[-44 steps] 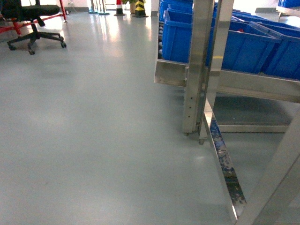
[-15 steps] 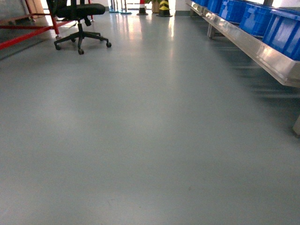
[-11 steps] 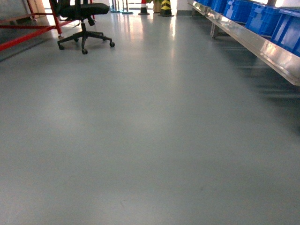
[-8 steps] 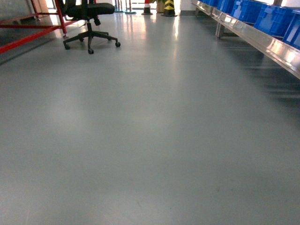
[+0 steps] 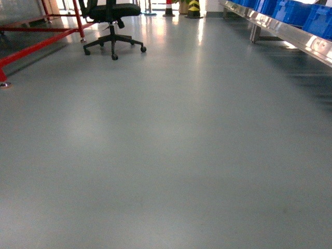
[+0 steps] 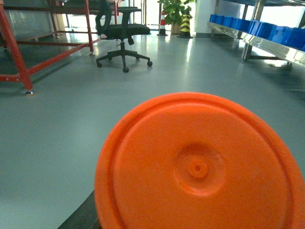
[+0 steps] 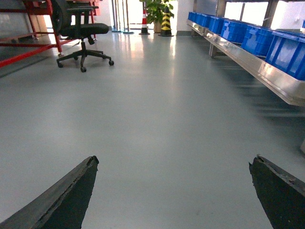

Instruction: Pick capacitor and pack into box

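Chair [image 5: 111, 21] has slid right; capacitor [image 6: 198, 167] crowds left tool [image 6: 190, 210], grip unclear; right tool [image 7: 171, 200] gapes.

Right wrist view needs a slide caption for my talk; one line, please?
Right gripper, jaws wide open and empty, faces grey floor toward an office chair and a rack of blue bins.

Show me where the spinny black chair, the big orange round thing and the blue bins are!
Black chair [image 5: 113, 11]: head view, on its seat.
Orange round thing [image 6: 198, 167]: left wrist view, near its middle.
Blue bins [image 7: 257, 40]: right wrist view, front wall of one bin.
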Controlling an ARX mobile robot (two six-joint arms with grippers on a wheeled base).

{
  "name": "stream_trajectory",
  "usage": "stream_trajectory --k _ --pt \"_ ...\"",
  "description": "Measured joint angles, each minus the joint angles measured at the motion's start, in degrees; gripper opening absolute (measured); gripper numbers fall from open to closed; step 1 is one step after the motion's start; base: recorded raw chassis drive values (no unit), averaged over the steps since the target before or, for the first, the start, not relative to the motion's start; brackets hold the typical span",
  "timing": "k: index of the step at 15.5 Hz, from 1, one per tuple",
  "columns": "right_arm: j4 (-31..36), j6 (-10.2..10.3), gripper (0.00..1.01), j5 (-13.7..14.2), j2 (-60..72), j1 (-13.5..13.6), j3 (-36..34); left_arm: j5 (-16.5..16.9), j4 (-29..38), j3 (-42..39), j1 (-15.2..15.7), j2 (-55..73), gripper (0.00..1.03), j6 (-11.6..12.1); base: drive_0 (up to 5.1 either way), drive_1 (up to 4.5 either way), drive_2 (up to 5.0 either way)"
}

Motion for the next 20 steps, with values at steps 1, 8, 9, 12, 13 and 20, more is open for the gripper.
stream_trajectory --k 1,8,9,12,13,20 --pt "0.0 0.0 0.98 0.0 0.0 0.0 0.0 -0.02 0.07 0.0 0.0 0.0 0.44 0.0 -5.0 2.39 2.4" --pt "0.07 0.0 0.98 0.0 0.0 0.0 0.0 -0.02 0.07 0.0 0.0 0.0 0.44 0.0 -4.9 2.51 2.5" --pt "0.04 0.0 0.98 0.0 0.0 0.0 0.0 0.0 0.07 0.0 0.0 0.0 0.44 0.0 -4.9 2.51 2.5" --pt "0.24 0.0 0.98 0.0 0.0 0.0 0.0 0.0 0.07 0.0 0.0 0.0 0.44 0.0 -4.9 2.52 2.5" --pt "-0.07 0.0 0.98 0.0 0.0 0.0 0.0 0.04 0.02 0.0 0.0 0.0 0.44 0.0 -4.9 2.53 2.5" --pt "0.26 0.0 0.98 -0.02 0.0 0.0 0.0 0.02 0.0 0.0 0.0 0.0 0.44 0.0 -5.1 2.31 2.3"
